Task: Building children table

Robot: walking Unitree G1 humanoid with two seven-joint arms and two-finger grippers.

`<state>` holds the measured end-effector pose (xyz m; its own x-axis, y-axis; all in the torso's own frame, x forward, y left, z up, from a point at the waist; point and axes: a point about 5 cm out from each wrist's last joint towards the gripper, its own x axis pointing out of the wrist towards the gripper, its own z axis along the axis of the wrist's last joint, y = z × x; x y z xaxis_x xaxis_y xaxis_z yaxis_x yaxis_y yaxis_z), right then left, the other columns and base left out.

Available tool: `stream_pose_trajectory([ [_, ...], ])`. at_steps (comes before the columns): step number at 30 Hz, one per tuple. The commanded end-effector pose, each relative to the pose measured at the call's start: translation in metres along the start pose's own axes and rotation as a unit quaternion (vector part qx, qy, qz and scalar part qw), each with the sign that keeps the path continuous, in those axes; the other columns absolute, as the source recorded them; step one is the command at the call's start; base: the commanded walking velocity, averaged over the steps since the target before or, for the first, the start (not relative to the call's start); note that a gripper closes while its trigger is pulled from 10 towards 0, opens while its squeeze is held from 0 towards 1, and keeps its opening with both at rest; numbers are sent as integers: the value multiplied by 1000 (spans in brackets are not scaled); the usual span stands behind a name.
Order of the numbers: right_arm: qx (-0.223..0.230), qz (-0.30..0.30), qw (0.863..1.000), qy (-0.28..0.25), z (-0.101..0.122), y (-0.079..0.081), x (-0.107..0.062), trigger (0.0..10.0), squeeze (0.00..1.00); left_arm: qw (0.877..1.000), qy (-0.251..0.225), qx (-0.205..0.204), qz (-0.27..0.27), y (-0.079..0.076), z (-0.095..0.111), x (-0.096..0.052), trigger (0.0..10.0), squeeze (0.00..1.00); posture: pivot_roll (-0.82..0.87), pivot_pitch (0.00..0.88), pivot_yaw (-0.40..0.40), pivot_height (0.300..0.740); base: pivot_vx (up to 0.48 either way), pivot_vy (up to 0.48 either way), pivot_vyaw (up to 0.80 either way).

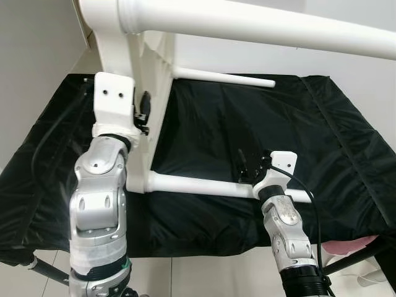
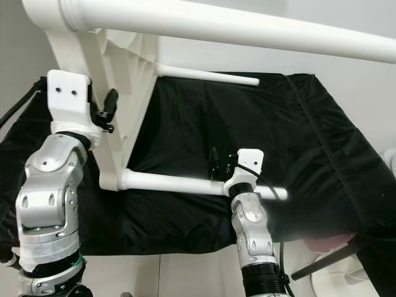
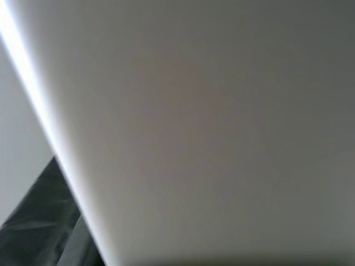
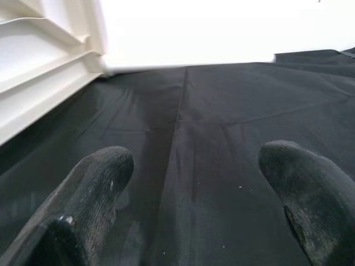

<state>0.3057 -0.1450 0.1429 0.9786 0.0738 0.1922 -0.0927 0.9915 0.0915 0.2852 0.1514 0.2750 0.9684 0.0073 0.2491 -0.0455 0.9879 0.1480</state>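
Observation:
A white children's table (image 1: pixel 151 68) lies tipped on its side on a black sheet (image 1: pixel 260 117), its legs pointing to my right. One leg (image 1: pixel 260 25) crosses the top of the eye views, another (image 1: pixel 223 77) lies farther back, and the lowest leg (image 1: pixel 198 184) rests near the sheet. My left gripper (image 1: pixel 143 112) is raised against the tabletop's edge, and the left wrist view is taken up by a white surface (image 3: pixel 211 122) very close. Just behind the lowest leg, my right gripper (image 1: pixel 247 167) is open, with its fingers (image 4: pixel 105 166) apart over bare sheet.
The black sheet covers a low platform that ends near my feet, with pale floor tiles (image 1: pixel 204 278) below. A pink object (image 1: pixel 352 246) lies at the front right edge. White walls stand behind and to the left.

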Motion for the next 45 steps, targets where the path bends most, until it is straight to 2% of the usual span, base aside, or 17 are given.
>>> stream_pose_trajectory([
  [1, 2, 3, 1000, 3, -2, -1, 1, 10000, 0, 982, -36, 53, 178, 40, 16, -14, 0, 0, 10, 53, 4, 740, 0, 0, 0],
  [3, 2, 3, 1000, 3, -2, -1, 1, 10000, 0, 982, -36, 53, 178, 40, 16, -14, 0, 0, 10, 53, 4, 740, 0, 0, 0],
  [8, 0, 6, 1000, 3, -2, -2, 2, 10000, 0, 977, -39, 60, 203, 56, 19, -16, 0, 0, 13, 47, -11, 740, 0, 0, 0],
  [16, 0, 11, 1000, 3, -3, -1, 4, 10000, 0, 978, -38, 92, 184, 67, 20, -13, 0, 0, 19, 44, -15, 740, 0, 0, 0],
  [17, 0, 12, 1000, 4, -3, 0, 5, 10000, 0, 981, -35, 96, 163, 63, 19, -10, 10000, 0, 19, 43, -15, 740, 0, 0, 0],
  [19, 0, 14, 1000, 3, -3, 1, 5, 10000, 0, 990, -46, 70, 114, 53, 19, -6, 10000, 0, 18, 44, -13, 740, 0, 0, 0],
  [22, 0, 15, 1000, 3, -3, 2, 5, 10000, 0, 991, -47, 67, 105, 51, 19, -6, 10000, 0, 18, 42, -11, 740, 0, 0, 0],
  [23, 0, 15, 1000, 3, -3, 2, 5, 10000, 0, 993, -51, 57, 87, 47, 19, -5, 10000, 1000, 16, 44, -7, 740, 0, 0, 0],
  [26, 0, 13, 1000, 3, -4, 1, 5, 10000, 0, 994, -48, 62, 75, 43, 18, -6, 10000, 1000, 16, 44, -7, 740, 0, 0, 0],
  [30, 0, 7, 1000, 2, -4, -1, 3, 10000, 0, 995, -44, 88, 21, 30, 15, -5, 10000, 1000, 16, 48, 1, 740, 0, 0, 0],
  [31, 0, 7, 1000, 2, -4, -1, 3, 10000, 0, 995, -44, 88, 21, 30, 15, -5, 10000, 1000, 16, 48, 1, 740, 0, 0, 0],
  [32, 0, 7, 1000, 3, -5, -1, 3, 10000, 0, 995, -42, 94, 9, 27, 13, -5, 10000, 0, 16, 48, 1, 740, 0, 0, 0],
  [34, 0, 7, 1000, 3, -5, -1, 3, 10000, 0, 995, -42, 94, 9, 27, 13, -5, 10000, 0, 16, 48, 1, 740, 0, 0, 0],
  [36, 2, 7, 1000, 2, -6, 1, 4, 10000, 0, 994, -40, 101, -24, 17, 11, -9, 10000, 0, 23, 49, 2, 740, 0, 0, 0],
  [40, 3, 8, 1000, 2, -6, 2, 4, 10000, 0, 994, -37, 95, -41, 11, 9, -12, 10000, 0, 23, 49, 2, 740, 0, 0, 0],
  [45, 6, 16, 1000, 4, -7, 5, 6, 10000, 0, 994, -19, 80, -69, -2, 2, -31, 10000, 0, 42, 48, -3, 740, 0, 0, 0],
])
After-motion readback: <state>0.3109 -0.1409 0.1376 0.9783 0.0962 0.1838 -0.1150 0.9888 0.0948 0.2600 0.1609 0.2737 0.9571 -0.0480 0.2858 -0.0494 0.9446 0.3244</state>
